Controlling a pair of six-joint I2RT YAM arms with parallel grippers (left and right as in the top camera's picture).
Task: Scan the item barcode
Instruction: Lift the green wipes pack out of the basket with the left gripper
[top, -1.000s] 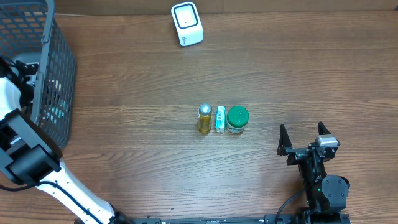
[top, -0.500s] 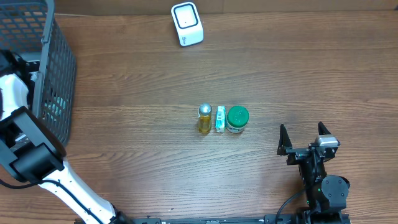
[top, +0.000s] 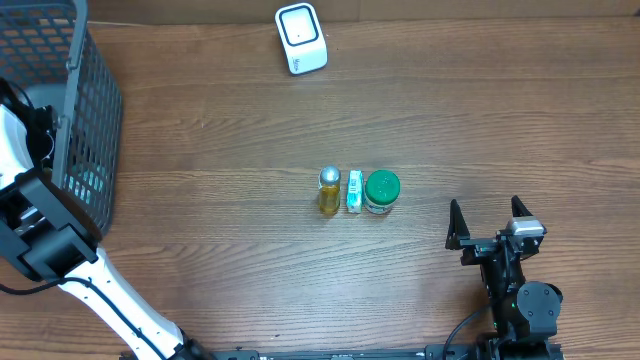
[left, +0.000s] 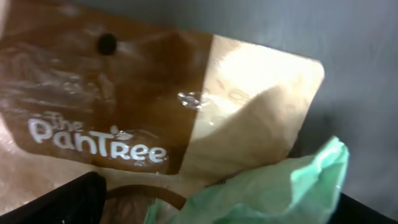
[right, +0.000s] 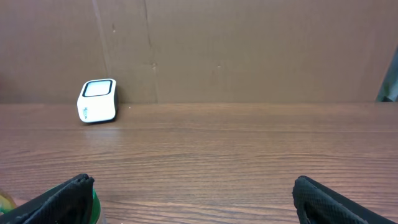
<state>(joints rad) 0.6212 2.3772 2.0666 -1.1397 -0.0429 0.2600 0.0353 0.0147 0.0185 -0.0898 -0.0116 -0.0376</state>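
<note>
**Both jaws wide, pouch under left**

Overhead, we see the white boxy scanner (top: 301, 38) at the wooden worktop's (top: 250, 120) far edge, the grey mesh basket (top: 95, 110) at its far left corner, and the right gripper (top: 485, 208) gaping. Left wrist: the left gripper (left: 214, 205) is spread over a glossy brown pouch (left: 124, 106) lettered "The PanTree". Right wrist: the scanner's lettering is unreadable.

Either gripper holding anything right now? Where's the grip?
Nothing held. Right gripper open over the table; left gripper open above the Pantree pouch in the basket.

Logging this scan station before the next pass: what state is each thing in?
Left gripper: open, inside basket.
Right gripper: open, empty.
Green-lidded jar: upright, lidded.
Yellow bottle: upright, capped.
Scanner: standing, nothing before it.
Pouch: lying in basket, ungripped.
</note>
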